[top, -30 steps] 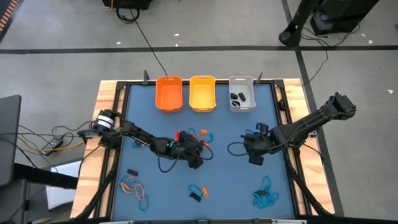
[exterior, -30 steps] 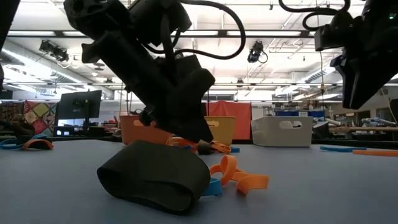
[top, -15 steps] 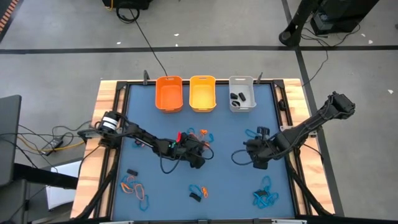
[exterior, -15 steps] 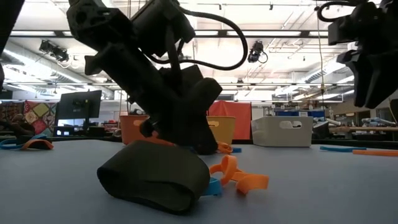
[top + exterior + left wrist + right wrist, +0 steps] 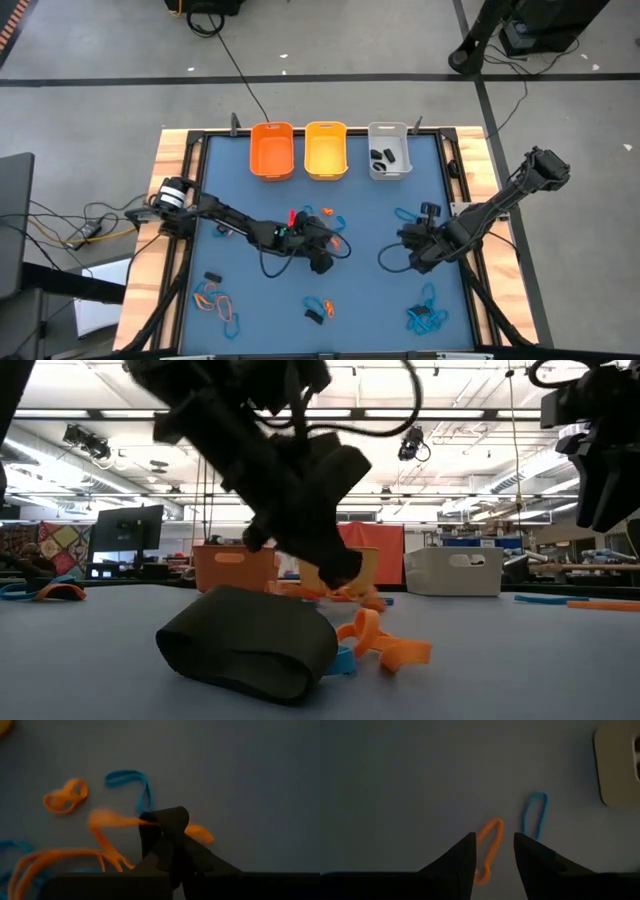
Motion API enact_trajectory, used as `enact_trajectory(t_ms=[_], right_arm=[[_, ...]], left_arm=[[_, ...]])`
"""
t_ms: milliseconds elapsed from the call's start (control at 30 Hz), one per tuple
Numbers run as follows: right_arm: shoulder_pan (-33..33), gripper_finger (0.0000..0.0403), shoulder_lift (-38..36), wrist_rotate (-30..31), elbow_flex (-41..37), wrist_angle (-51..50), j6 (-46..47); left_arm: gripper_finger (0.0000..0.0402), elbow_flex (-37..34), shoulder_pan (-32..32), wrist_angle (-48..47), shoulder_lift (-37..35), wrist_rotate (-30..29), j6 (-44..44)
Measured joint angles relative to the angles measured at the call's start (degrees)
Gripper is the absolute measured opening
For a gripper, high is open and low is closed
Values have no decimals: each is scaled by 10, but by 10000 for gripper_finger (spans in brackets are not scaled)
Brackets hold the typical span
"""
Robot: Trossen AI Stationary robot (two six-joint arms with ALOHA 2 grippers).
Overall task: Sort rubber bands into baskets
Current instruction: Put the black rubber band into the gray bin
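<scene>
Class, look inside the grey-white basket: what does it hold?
The grey-white basket holds two or three small black rubber bands. In the low view its wall hides them.

Three baskets (image 5: pixel 328 150) stand side by side along the table's (image 5: pixel 370 290) far edge, and the rightmost holds a few rubber bands (image 5: pixel 385 156). A cluster of bands (image 5: pixel 322 218) lies at the table's centre. Another cluster (image 5: pixel 215 298) lies by the near left corner, another (image 5: pixel 425 312) by the near right corner, and a few (image 5: pixel 318 308) lie at the near edge's middle.
</scene>
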Motion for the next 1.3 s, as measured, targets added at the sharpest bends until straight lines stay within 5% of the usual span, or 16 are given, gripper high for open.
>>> enact_trajectory(t_ms=[267, 433, 833, 967, 1300], right_arm=[[1, 144, 0, -6, -59, 176, -46], [-12, 144, 0, -36, -79, 252, -90], [-19, 144, 0, -66, -79, 252, -101], [-19, 144, 0, -65, -79, 251, -97], [-22, 144, 0, -66, -79, 250, -98]], left_arm=[[23, 59, -4, -123, -3, 12, 23], [37, 74, -4, -163, -1, 118, 43], [115, 74, -6, -148, 5, 195, 64], [139, 74, -5, -198, 5, 142, 50], [152, 74, -19, -176, 5, 174, 26]])
